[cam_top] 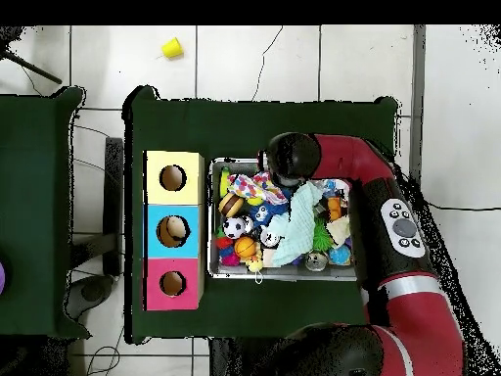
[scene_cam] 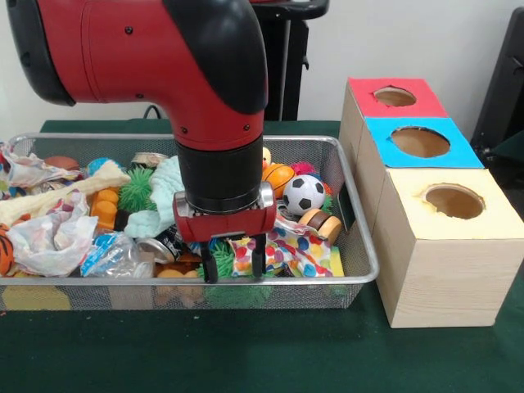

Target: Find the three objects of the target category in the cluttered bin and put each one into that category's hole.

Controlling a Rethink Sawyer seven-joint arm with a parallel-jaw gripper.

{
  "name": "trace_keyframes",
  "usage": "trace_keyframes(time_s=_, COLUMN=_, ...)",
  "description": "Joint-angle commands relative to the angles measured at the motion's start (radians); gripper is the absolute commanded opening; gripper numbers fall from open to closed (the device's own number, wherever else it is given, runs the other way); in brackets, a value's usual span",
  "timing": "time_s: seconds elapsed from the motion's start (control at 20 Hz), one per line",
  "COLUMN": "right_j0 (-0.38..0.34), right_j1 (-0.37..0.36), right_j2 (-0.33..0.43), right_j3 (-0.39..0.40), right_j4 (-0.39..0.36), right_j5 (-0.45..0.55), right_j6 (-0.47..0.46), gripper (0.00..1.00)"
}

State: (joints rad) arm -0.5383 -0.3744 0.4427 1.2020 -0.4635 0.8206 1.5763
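Note:
The wire mesh bin (scene_cam: 363, 246) is full of toys and cloths. My gripper (scene_cam: 235, 264) hangs open low over its front middle, fingers either side of a green spiky toy (scene_cam: 219, 255) and the edge of the polka-dot cloth (scene_cam: 282, 246). It holds nothing. A white plastic bag with orange and red print (scene_cam: 51, 237) lies at the front left. A clear bag with blue print (scene_cam: 110, 254) lies beside it. Another printed bag (scene_cam: 29, 168) sits at the back left. In the overhead view my arm (cam_top: 323, 157) covers that end of the bin (cam_top: 284, 278).
Three wooden boxes with holes stand right of the bin: red top (scene_cam: 368, 88), blue top (scene_cam: 385, 131), yellow top (scene_cam: 409, 184). A soccer ball (scene_cam: 304, 194), a small basketball (scene_cam: 278, 174), a mint cloth (scene_cam: 164, 196) and a pale yellow cloth (scene_cam: 57, 196) lie in the bin.

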Motion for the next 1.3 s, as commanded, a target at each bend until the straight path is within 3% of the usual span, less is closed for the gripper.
trace_keyframes(time_s=0.05, right_j0=0.055, right_j1=0.010, right_j2=-0.077, right_j3=-0.074, right_j4=0.060, right_j5=0.323, right_j6=0.081, gripper=1.00)
trace_keyframes(time_s=0.2, right_j0=0.072, right_j1=-0.008, right_j2=-0.097, right_j3=-0.033, right_j4=0.046, right_j5=0.251, right_j6=0.099, gripper=1.00)
trace_keyframes(time_s=0.65, right_j0=0.078, right_j1=-0.019, right_j2=-0.108, right_j3=0.038, right_j4=0.067, right_j5=0.200, right_j6=0.105, gripper=1.00)
trace_keyframes(time_s=1.3, right_j0=0.086, right_j1=-0.111, right_j2=-0.136, right_j3=0.093, right_j4=0.104, right_j5=0.235, right_j6=0.078, gripper=1.00)
